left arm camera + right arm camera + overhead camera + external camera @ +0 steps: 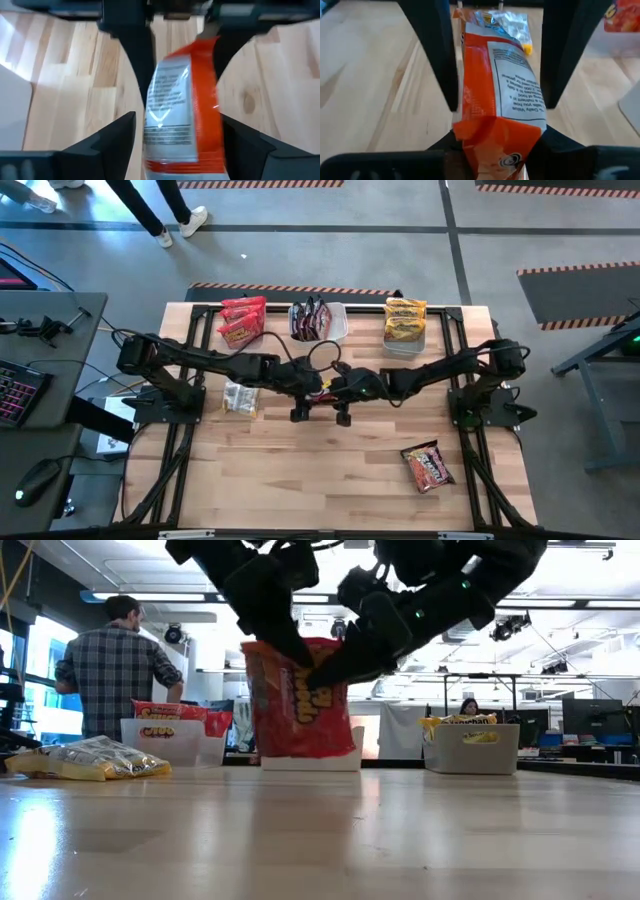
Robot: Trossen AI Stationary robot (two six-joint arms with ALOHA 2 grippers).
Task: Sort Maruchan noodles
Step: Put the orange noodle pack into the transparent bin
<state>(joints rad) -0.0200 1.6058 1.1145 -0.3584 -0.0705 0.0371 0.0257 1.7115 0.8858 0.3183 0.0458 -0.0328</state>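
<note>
Packet (300, 700) red-orange, upright, mid-table | right gripper (495, 135) jaws clamp it | left gripper (172, 125) jaws spread, straddling it, nothing held

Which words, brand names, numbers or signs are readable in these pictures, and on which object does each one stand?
Few read with certainty.
Red-orange noodle packet between both pincers: large yellow lettering, blurred and partly covered.
Its back panel: small printed text, partly readable: "Daily Value".
Red packets in the left tub: yellow lettering, blurred.
Packet lying on the table: print too small.
</note>
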